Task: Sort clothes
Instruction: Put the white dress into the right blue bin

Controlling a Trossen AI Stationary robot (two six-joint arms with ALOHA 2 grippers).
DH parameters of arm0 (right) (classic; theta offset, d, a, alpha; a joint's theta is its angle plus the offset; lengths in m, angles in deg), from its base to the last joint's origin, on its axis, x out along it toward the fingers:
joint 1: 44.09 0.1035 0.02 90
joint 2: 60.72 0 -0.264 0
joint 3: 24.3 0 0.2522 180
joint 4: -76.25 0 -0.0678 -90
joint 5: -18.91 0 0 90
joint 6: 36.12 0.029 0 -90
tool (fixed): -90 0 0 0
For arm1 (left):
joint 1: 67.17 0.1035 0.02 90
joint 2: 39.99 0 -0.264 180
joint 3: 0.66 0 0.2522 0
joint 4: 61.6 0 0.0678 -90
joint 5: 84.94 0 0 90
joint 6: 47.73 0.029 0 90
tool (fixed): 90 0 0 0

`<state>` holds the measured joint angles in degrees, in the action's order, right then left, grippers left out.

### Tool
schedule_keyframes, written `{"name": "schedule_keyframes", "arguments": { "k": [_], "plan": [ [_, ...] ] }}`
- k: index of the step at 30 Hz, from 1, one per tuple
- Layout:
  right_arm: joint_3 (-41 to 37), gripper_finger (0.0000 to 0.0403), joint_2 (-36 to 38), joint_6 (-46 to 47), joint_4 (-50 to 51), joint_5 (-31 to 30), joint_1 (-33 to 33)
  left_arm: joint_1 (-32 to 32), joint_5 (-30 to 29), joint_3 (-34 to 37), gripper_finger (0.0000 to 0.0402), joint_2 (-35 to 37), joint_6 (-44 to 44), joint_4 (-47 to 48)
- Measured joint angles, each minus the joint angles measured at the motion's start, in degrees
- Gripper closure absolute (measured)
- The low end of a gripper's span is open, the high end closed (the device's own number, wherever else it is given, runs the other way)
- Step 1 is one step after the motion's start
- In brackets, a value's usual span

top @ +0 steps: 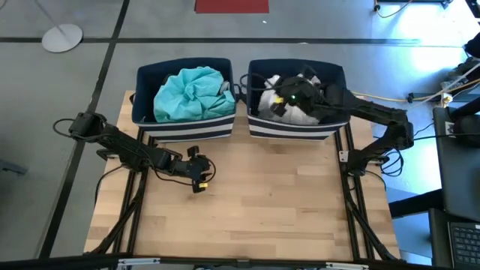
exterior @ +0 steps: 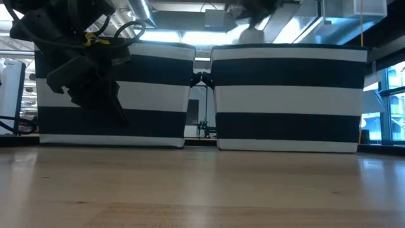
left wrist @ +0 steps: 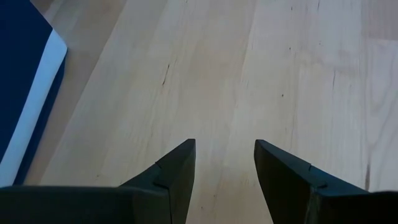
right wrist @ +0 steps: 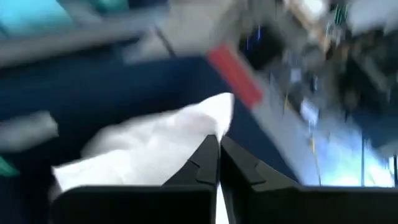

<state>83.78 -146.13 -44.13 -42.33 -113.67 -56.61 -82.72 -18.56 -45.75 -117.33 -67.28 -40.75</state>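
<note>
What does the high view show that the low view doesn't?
Only the high view shows inside the bins: a teal garment fills the left bin, and white clothes lie in the right bin, with the right gripper over them. Only the low view shows the bins' striped front walls face-on and the room behind the gap between them. Both show the two bins side by side, the bare wooden table, and the left gripper in front of the left bin.

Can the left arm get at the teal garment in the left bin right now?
Probably yes: the left gripper hangs open and empty over the table, the teal garment lies heaped on top of the left bin, nothing between.
</note>
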Motion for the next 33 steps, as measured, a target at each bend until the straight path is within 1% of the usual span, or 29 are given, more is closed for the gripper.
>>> {"name": "schedule_keyframes", "arguments": {
  "k": [2,4,8,15,18,22,26,29,31,33],
  "plan": [
    [-0.08,0.0393,0.04,4.7,6.6,1.88,-2.93,0.01,-0.01,0.0,0.0247,-0.02,0.0,-0.04],
    [-1.7,0.0396,-0.2,8.61,11.01,5.87,-6.32,0.02,0.0,0.0,0.0247,-0.02,0.0,-0.13],
    [-8.06,0.0393,-0.54,12.75,10.84,12.3,-13.09,0.02,-0.01,0.0,0.0247,0.0,0.0,-0.26],
    [-21.18,0.0387,-0.51,15.98,1.64,21.99,-22.08,0.01,-0.02,0.0,0.0247,0.0,0.35,-0.28],
    [-26.34,0.0386,-0.49,19.98,-3.33,25.39,-24.2,0.0,0.01,0.0,0.0247,-0.01,0.39,-0.5],
    [-32.15,0.0377,-0.67,21.65,-10.24,30.62,-25.95,0.0,0.0,0.0,0.0247,-0.02,0.42,-0.52],
    [-37.08,0.0346,-0.71,21.61,-15.85,32.96,-26.18,0.01,-0.02,0.0,0.0247,0.0,0.42,-0.51],
    [-37.81,0.0306,-0.71,20.66,-15.45,32.99,-26.18,0.01,-0.03,0.0,0.0247,-0.01,0.44,-0.51],
    [-35.94,0.0276,-0.66,18.83,-12.59,32.63,-26.18,0.0,-0.04,0.0,0.0247,0.0,0.44,-0.52],
    [-31.59,0.0247,-0.16,16.56,-7.22,32.63,-26.18,0.02,-0.08,0.0,0.0247,0.0,0.77,-0.52]
  ]
}}
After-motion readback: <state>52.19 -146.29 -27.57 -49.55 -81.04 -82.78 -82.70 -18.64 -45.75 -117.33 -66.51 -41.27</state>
